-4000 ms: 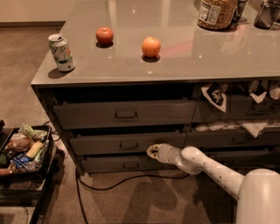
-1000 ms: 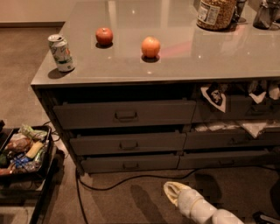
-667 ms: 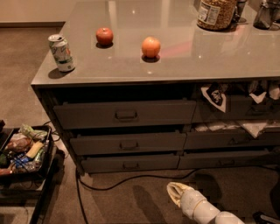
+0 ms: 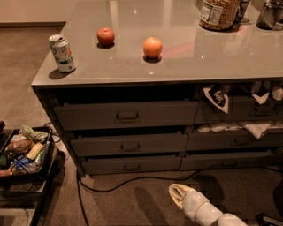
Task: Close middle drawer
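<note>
The middle drawer is a wide dark grey-brown front with a small pull handle at its centre, in the left stack under the counter. Its front sits nearly in line with the drawer below, with a dark gap above it. My gripper, cream-coloured, hangs over the carpet in front of the cabinet, to the right of that drawer and well clear of it. Its fingers are slightly open and hold nothing.
On the grey counter stand a soda can, an apple, an orange and a jar. The top drawer and bottom drawer flank the middle one. A black cable lies on the floor. A bin of snacks stands at left.
Four seconds ago my gripper was at the middle drawer's front; it has since pulled back and up. Over the last second it barely moved.
</note>
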{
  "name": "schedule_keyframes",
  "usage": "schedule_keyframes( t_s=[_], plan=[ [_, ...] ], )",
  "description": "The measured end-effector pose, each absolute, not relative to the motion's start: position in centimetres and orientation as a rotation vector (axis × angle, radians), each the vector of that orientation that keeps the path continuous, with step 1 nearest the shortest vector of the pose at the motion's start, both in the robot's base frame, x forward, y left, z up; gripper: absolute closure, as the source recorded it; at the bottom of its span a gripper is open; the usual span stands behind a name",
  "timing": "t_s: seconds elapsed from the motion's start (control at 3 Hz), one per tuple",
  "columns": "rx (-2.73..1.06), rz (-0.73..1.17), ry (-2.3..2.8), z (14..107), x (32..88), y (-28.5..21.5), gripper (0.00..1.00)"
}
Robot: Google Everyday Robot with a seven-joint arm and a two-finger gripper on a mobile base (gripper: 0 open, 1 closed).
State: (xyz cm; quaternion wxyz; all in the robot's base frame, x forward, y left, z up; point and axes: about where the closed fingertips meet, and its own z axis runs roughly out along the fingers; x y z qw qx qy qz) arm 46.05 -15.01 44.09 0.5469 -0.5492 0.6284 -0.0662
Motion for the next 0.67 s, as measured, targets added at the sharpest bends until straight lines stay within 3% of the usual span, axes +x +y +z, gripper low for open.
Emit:
schedule_keyframes(
  t_s=[0.67],
  plan=[
    [-1.302,-0.157,1.489,44.09,46.06,-15.0,0.35]
  ],
)
